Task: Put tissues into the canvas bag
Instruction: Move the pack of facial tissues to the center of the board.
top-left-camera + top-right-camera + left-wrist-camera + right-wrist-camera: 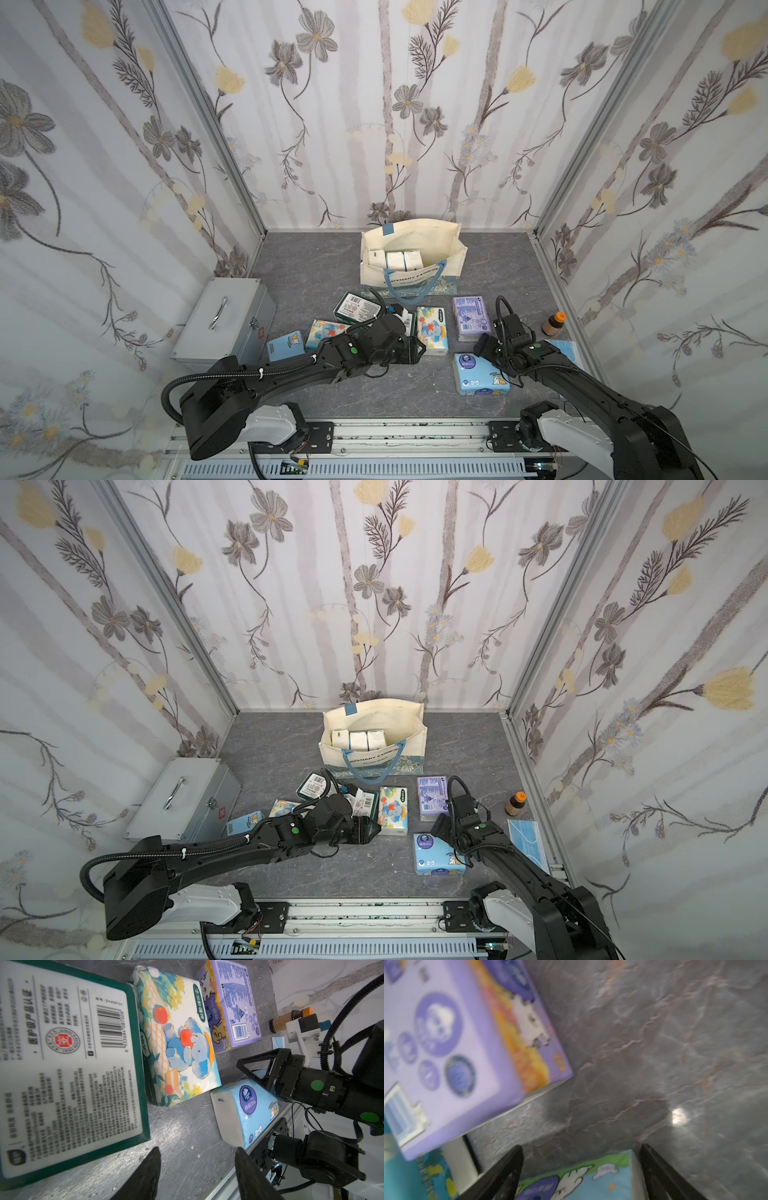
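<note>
Left claw [198, 1153]: fingers spread, only bare table [316, 266] between them. The green pack [68, 1068] lies just off one finger, corner nearest, outside the gap. You would need a sideways shift to straddle it.

The canvas bag [455, 257] stands upright well beyond both claws, mouth open, three white packs [395, 259] on end inside.

Right claw [581, 1147]: fingers spread wide, astride one end of the light blue pack [575, 1180], which rests flat on the table. Its long axis looks to run back along the fingers, so the jaws span the short side.

Your right arm is the nearer to a grab. From there the bag lies ahead and to that arm's left
</note>
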You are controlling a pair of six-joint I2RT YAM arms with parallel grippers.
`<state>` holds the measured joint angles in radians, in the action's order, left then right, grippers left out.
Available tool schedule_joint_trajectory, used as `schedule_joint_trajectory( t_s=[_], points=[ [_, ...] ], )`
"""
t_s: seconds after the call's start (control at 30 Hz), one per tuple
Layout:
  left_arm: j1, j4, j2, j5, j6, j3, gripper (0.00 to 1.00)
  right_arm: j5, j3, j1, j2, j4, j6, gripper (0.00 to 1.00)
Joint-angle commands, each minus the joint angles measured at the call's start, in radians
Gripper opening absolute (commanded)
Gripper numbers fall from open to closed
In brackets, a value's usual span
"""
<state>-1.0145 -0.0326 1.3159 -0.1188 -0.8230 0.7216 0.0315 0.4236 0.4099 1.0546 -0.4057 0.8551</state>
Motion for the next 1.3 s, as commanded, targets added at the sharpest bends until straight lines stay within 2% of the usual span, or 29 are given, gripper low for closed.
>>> schedule_joint_trajectory(
  t_s=[0.0,0.2,0.33,0.53,0.67,0.83,0.97,1.27],
  points=[
    [-0.011,0.032,0.013,0.015,-0.022,-0.007,0.59,0.022,-0.003,0.125,0.011,0.018,0.15,0.88],
    [-0.053,0.037,-0.001,0.025,-0.077,-0.084,0.59,0.104,0.004,0.397,0.017,0.073,0.419,0.88],
    [-0.122,0.061,-0.036,0.069,-0.162,-0.159,0.6,0.14,0.038,0.501,0.075,0.132,0.545,0.88],
    [-0.216,0.05,-0.033,0.131,-0.226,-0.171,0.61,0.14,0.144,0.582,0.229,0.19,0.63,0.88],
    [-0.228,0.046,-0.064,0.142,-0.253,-0.189,0.61,0.139,0.165,0.61,0.287,0.227,0.694,0.88],
    [-0.231,0.078,-0.119,0.132,-0.279,-0.221,0.61,0.131,0.174,0.619,0.31,0.251,0.693,0.88],
    [-0.192,0.059,-0.155,0.14,-0.259,-0.233,0.6,0.091,0.199,0.628,0.346,0.302,0.667,0.88],
    [0.011,-0.015,-0.277,0.068,-0.173,-0.261,0.58,0.001,0.304,0.663,0.484,0.428,0.662,0.87]
  ],
)
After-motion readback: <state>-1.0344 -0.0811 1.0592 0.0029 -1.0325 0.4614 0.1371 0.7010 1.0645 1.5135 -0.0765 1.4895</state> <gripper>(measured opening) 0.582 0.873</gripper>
